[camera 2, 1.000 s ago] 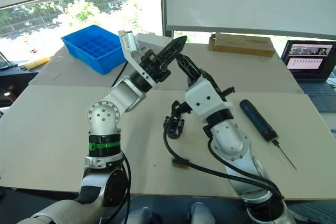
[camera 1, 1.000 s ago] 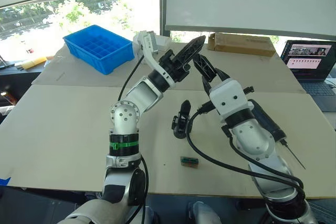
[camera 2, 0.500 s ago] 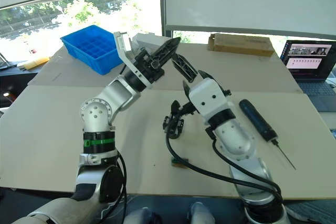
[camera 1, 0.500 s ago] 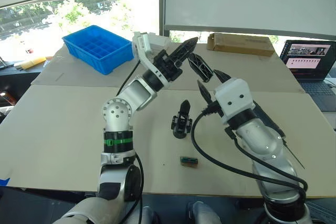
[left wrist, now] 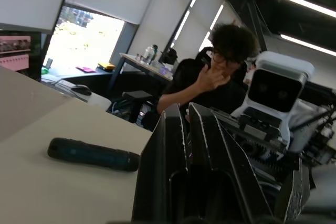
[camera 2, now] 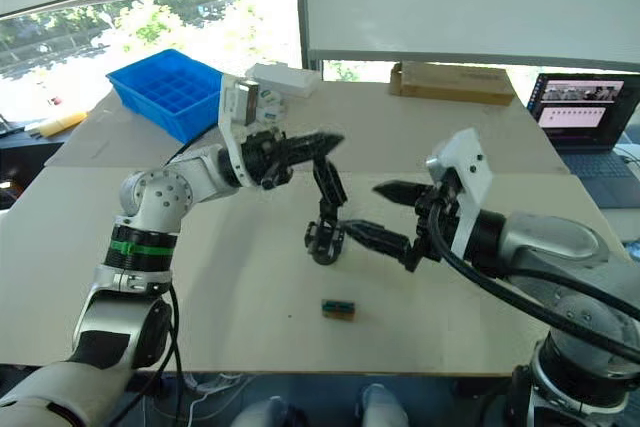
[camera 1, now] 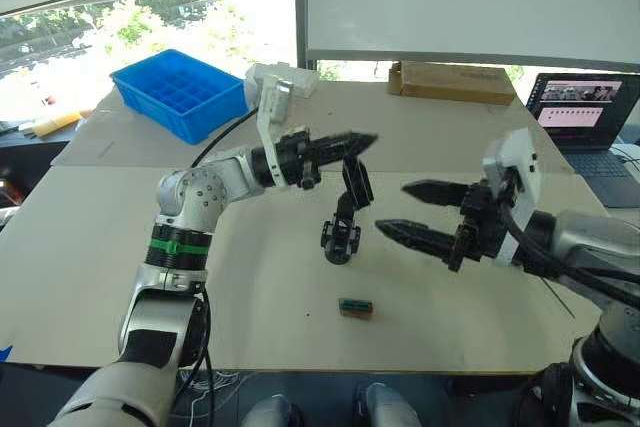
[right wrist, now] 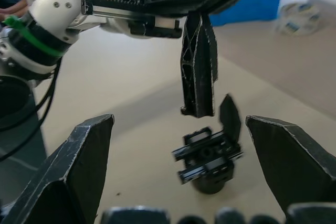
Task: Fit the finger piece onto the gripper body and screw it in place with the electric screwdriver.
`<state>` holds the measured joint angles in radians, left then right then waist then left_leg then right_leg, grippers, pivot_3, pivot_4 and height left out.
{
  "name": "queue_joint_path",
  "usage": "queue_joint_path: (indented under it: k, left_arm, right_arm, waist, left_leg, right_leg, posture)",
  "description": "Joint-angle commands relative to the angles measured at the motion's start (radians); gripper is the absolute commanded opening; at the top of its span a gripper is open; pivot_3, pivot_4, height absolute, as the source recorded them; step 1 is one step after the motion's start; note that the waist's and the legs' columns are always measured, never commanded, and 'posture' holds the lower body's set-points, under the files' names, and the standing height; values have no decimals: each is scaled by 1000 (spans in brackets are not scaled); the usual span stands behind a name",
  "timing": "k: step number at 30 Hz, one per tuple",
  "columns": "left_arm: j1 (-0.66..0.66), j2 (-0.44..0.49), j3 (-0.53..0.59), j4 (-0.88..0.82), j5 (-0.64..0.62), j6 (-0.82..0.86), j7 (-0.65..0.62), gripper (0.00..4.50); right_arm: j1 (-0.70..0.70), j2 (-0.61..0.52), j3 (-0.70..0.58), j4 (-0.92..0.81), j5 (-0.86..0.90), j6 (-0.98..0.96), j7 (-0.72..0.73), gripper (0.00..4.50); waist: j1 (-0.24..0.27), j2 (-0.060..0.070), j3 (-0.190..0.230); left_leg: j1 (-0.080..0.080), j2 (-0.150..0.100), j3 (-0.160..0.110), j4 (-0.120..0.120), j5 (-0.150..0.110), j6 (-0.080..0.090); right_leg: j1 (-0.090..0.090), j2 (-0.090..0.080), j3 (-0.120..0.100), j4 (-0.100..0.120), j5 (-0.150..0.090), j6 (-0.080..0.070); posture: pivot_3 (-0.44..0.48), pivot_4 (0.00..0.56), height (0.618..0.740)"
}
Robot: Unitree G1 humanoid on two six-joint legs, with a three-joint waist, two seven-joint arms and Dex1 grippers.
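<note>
Right wrist view: my left gripper [right wrist: 202, 1] pinches finger piece [right wrist: 198, 69] above gripper body [right wrist: 209, 158] (for fitting); right fingers [right wrist: 84, 166] spread.

Gripper body [camera 1: 340, 237] stands mid-table [camera 1: 90, 257]. Finger piece [camera 1: 354, 178] hangs just above it, from the left gripper [camera 1: 352, 142]. Right gripper [camera 1: 405, 211] lies right of the body. Small block [camera 1: 355, 307] sits in front; bin [camera 1: 180, 92] far left behind; box [camera 1: 452, 82] and laptop [camera 1: 580, 122] behind right. Screwdriver [left wrist: 93, 154] lies on the table.
</note>
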<state>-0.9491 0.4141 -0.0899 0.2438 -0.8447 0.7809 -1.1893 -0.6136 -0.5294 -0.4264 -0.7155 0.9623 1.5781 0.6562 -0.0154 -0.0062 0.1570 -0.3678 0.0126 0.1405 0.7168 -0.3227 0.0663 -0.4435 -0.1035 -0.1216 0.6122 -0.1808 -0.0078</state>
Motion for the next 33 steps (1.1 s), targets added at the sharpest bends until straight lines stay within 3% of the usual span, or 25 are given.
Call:
queue_joint_path:
  k: [1, 7, 16, 20, 25, 28, 33]
  left_arm:
    - [-32, 1, -43, 8, 66, -64, -138, 0]
    - [-7, -39, -52, -29, 93, -53, -175, 0]
    - [56, -50, -50, -131, 80, 6, -157, 0]
    - [69, -41, -48, -143, 91, 7, -156, 0]
    - [66, -53, -32, -137, 77, 24, -139, 0]
    - [67, -55, -29, -140, 74, 30, -135, 0]
    - [57, -33, -25, -147, 45, 99, -150, 0]
  right_arm:
    - [-27, -24, 74, 50, 105, 36, -81, 4430]
    - [-88, 0, 163, 136, 169, 36, -228, 4430]
    - [-134, 25, 192, 191, 242, 36, -348, 4430]
    - [-122, 8, 203, 194, 269, 36, -366, 3346]
    - [-110, -20, 219, 189, 296, 35, -364, 1685]
    - [-96, -36, 224, 183, 320, 29, -363, 443]
    - [-64, -63, 231, 157, 336, -25, -352, 391]
  waist:
    - [4, 0, 0]
    - [5, 0, 0]
    - [2, 0, 0]
    - [4, 0, 0]
    - [3, 0, 0]
    - [3, 0, 0]
    - [4, 0, 0]
  left_leg:
    - [0, 0, 0, 0, 0, 0]
    - [-2, -1, -1, -1, 0, 0]
    - [-1, 0, -1, -1, 0, 0]
    - [-1, 0, -1, 0, 0, 0]
    - [-1, 0, -1, -1, 0, 0]
    - [-1, 0, -1, -1, 0, 0]
    - [-1, 0, -1, -1, 0, 0]
  right_leg:
    - [0, 0, -1, 0, 0, 0]
    - [0, -1, -1, 0, 0, 1]
    - [0, -1, -1, 0, 0, 1]
    - [0, -1, -1, 0, 0, 1]
    - [0, -1, -1, 0, 0, 1]
    - [0, -1, -1, 0, 0, 1]
    - [0, -1, -1, -1, 0, 1]
  posture:
    - [0, 150, 740]
    - [0, 150, 740]
    - [0, 150, 740]
    - [0, 150, 740]
    - [0, 150, 740]
    - [0, 150, 740]
    - [0, 150, 740]
